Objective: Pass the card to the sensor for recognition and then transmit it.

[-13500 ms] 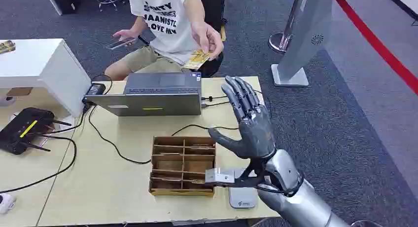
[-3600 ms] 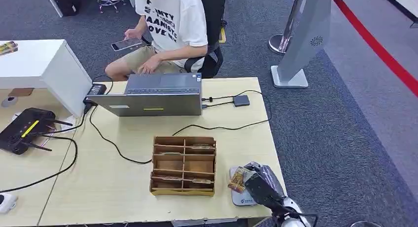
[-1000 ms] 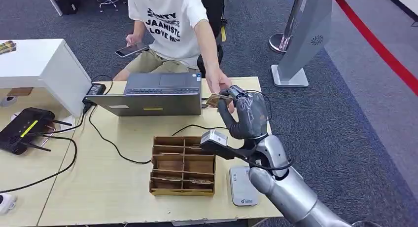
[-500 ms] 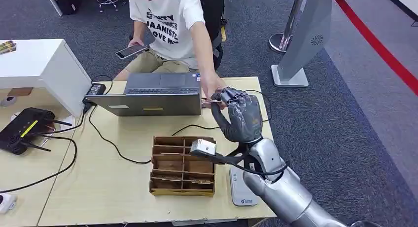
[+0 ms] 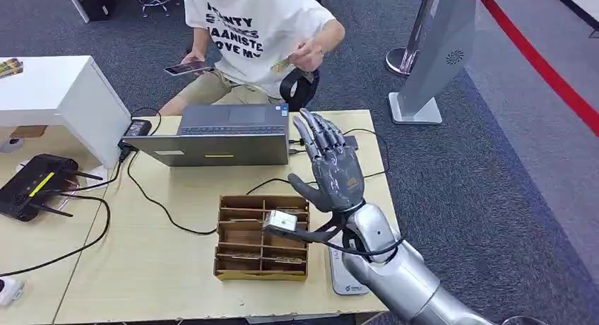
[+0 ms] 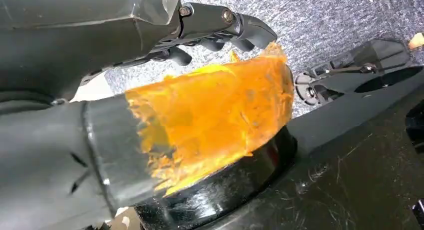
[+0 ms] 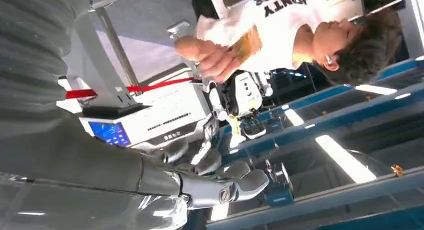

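My right hand (image 5: 329, 168) is raised over the table's right side, fingers spread and upright, holding nothing. The yellowish card (image 5: 284, 62) is in a hand of the seated person, pulled back near their chest beyond the table's far edge. The right wrist view shows that card (image 7: 248, 43) pinched in the person's fingers, well clear of my right hand (image 7: 210, 176). The grey card sensor (image 5: 339, 274) lies flat near the table's front right, mostly hidden under my forearm. My left hand (image 6: 215, 25) hangs low over the carpet, its thumb wrapped in orange film, with nothing in it.
A wooden compartment box (image 5: 263, 237) stands left of the sensor. A laptop (image 5: 227, 134) with trailing cables sits at the table's far edge. A black router (image 5: 34, 184) and white box (image 5: 63, 99) are at left. A kiosk stand (image 5: 432, 56) rises at the back right.
The person has taken the card from my right hand and drawn it back to their chest. My right hand's fingers have spread, and it has come slightly nearer and left.
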